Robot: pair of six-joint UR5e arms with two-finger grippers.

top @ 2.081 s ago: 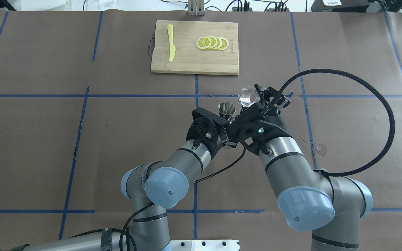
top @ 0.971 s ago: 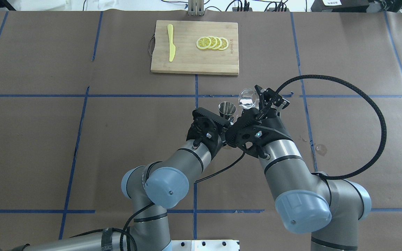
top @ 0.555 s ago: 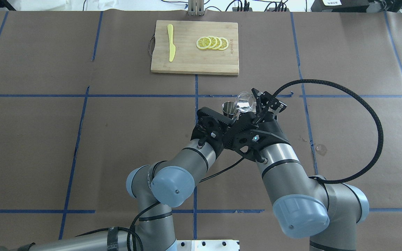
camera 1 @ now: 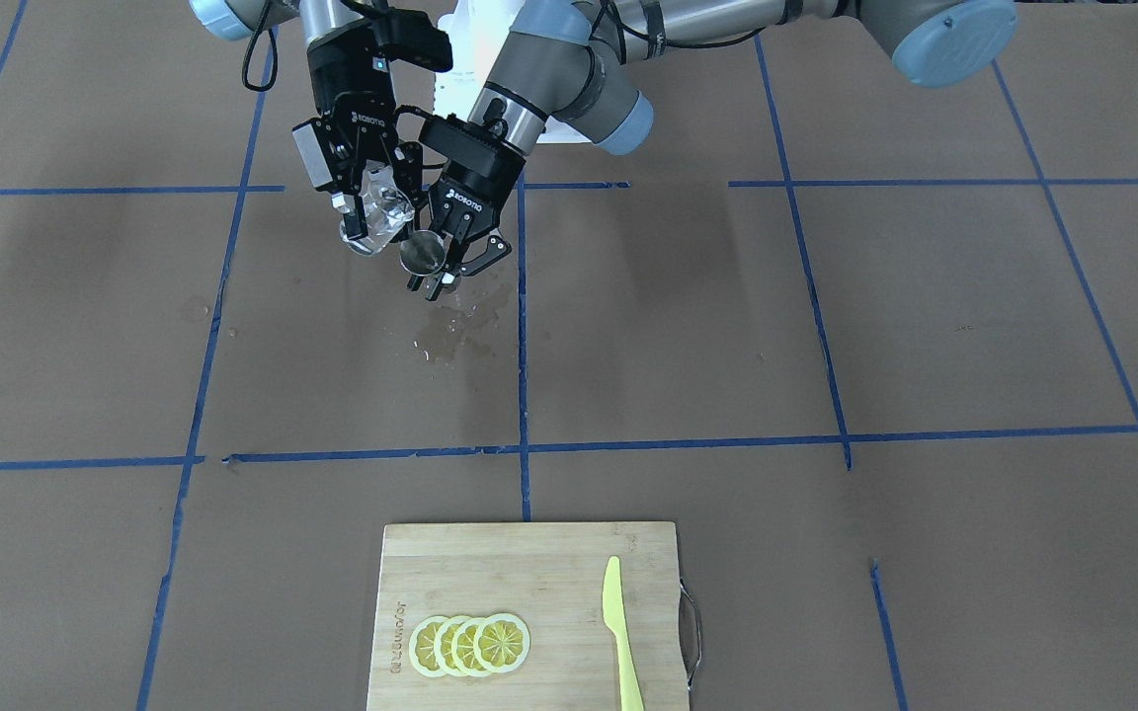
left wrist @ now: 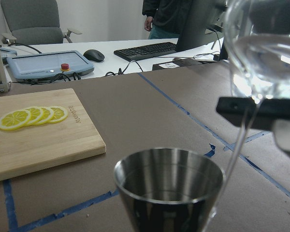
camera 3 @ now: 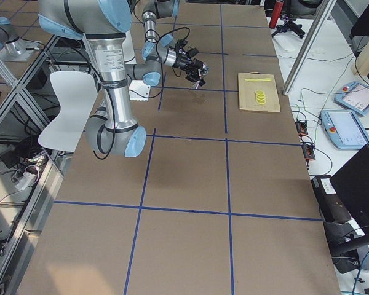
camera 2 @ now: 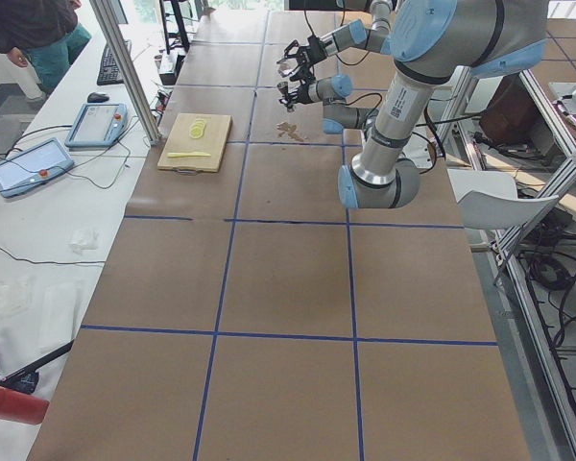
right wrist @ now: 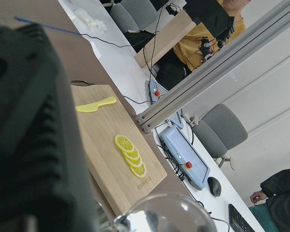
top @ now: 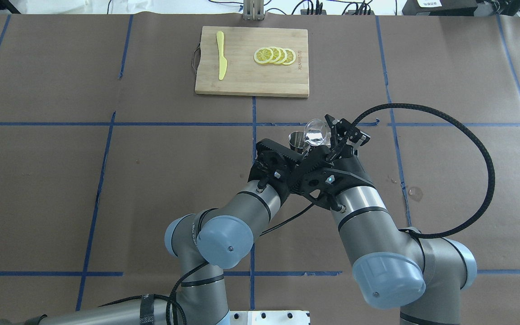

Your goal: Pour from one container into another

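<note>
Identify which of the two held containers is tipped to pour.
The glass cup: it is tilted, with a thin stream running from its rim. The jigger is upright, mouth up.

I see the clear glass cup tipped toward the shiny steel jigger, its lip just above the jigger's rim. A thin stream runs off it. The jigger sits mouth up. Both are aloft on the robot's side of the cutting board, off its handle-free end.
</note>
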